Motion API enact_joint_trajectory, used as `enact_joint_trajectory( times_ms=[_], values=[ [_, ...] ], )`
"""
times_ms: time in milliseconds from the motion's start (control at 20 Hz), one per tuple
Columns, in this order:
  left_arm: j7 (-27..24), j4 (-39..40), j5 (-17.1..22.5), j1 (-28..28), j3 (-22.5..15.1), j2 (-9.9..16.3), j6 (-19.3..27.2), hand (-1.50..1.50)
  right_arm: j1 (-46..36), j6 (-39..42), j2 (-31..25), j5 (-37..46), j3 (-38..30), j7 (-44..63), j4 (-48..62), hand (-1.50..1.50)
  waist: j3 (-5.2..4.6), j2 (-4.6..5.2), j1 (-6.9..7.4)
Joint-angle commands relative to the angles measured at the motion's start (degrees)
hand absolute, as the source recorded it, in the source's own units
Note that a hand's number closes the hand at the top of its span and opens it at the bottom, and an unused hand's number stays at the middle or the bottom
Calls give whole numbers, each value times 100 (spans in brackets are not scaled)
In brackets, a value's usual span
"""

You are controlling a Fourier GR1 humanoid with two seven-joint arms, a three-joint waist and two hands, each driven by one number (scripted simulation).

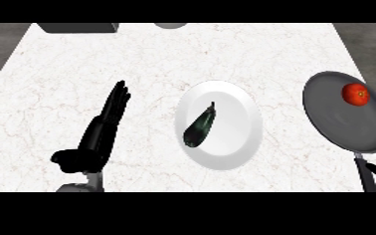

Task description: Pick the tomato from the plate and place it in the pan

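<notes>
So the tomato [357, 94] is already sitting in the pan [330, 114], far right side, pretty close to the rim. The plate [228, 152] in the middle only has an eggplant [200, 125] on it. Left hand [103, 124] is at the left, fingers straight, holding nothing; right hand isn't visible at all. Only risk I see: tomato rolling over that rim if the pan gets bumped.

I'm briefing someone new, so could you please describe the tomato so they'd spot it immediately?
Look to the grey pan at the marble counter's right edge. The tomato lies inside it near the upper rim: small, round and red, unlike the long dark eggplant on the white plate.
</notes>
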Motion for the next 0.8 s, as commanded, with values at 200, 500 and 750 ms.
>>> enact_joint_trajectory(
  times_ms=[200, 500, 750],
  values=[
    [-659, 555, -209, 85, -205, -198, 212, 0, 340, -28, 27, 84, 47, 51, -373, -150, 3, 8, 15],
    [-170, -145, 15, 169, 168, 127, -229, 0, 835, -132, 363, 275, 225, 533, -1123, -150, 2, 3, 20],
    [65, -209, -45, 89, 129, 4, -140, 0, 783, -355, 298, 596, 141, -191, -479, -150, 4, 5, 23]
  ],
)
